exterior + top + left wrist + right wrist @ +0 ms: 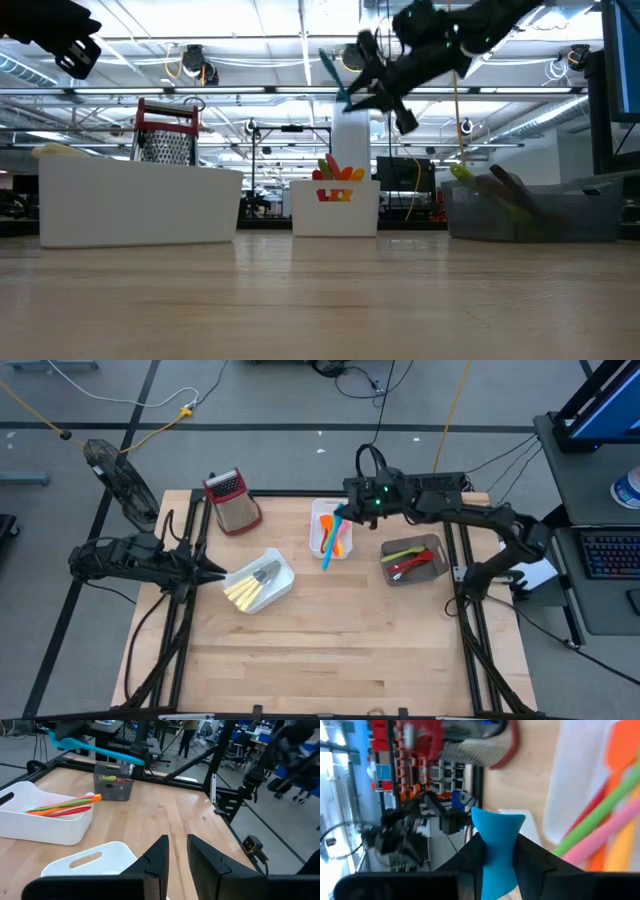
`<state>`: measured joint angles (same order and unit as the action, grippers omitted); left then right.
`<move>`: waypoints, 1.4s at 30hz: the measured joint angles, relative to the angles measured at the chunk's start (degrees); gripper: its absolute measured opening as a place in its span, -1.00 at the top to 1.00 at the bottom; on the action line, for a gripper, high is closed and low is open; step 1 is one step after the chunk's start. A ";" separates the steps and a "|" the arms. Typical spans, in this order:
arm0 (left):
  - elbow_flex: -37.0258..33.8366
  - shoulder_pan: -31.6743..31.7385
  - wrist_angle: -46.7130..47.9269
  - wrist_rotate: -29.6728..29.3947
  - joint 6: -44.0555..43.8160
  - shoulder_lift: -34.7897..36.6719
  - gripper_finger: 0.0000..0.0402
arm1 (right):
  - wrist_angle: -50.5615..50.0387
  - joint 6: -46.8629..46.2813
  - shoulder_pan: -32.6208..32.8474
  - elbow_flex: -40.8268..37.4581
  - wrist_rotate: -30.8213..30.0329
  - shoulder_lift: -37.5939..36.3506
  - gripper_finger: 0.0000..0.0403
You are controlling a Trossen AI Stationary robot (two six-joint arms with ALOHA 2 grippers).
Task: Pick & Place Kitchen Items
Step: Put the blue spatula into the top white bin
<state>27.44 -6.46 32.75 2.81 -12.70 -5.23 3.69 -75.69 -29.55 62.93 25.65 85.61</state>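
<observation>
My right gripper (343, 512) is shut on a blue utensil (327, 550) in the air above a small white bin (315, 536) at the far middle. That bin holds orange, pink and green utensils (600, 815). A second white bin (282, 568) at the left holds yellow and grey utensils (252, 586). A grey bin (436, 546) at the right holds green and red ones (405, 560). My left gripper (218, 570) waits at the table's left edge beside the second bin, its fingers (159, 851) almost together with nothing between them. My right gripper pinches the blue utensil between its two fingers, just behind its broad flared end (497, 826). The fingers reach in nearly level from the table's right. The slim part (107, 753) sticks out toward the near edge, and the utensil is lifted clear above the bin.
A metal box grater with a red top (232, 500) stands at the far left. Black frame rails (462, 590) run along both sides of the table. The near half of the wooden tabletop (330, 650) is bare. A desk with a keyboard (610, 555) lies beyond the right edge.
</observation>
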 joint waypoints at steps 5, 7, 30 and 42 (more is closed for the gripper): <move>0.00 0.00 0.00 -1.43 -0.89 0.00 0.65 | 1.58 0.63 -5.43 0.04 3.30 4.78 0.65; 0.00 0.00 0.00 -2.61 -0.94 0.00 0.65 | 1.66 1.36 -6.86 0.45 4.63 6.67 0.65; 0.00 0.00 0.04 -7.42 -0.45 0.00 0.65 | -11.06 4.58 -7.42 13.38 18.05 24.20 0.65; 0.00 0.00 0.07 -7.41 -0.86 -0.02 0.65 | -10.88 3.51 -9.77 13.41 17.33 25.92 0.43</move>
<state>27.44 -6.46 32.82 -4.60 -13.56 -5.26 -7.20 -72.18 -39.32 76.34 42.97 111.53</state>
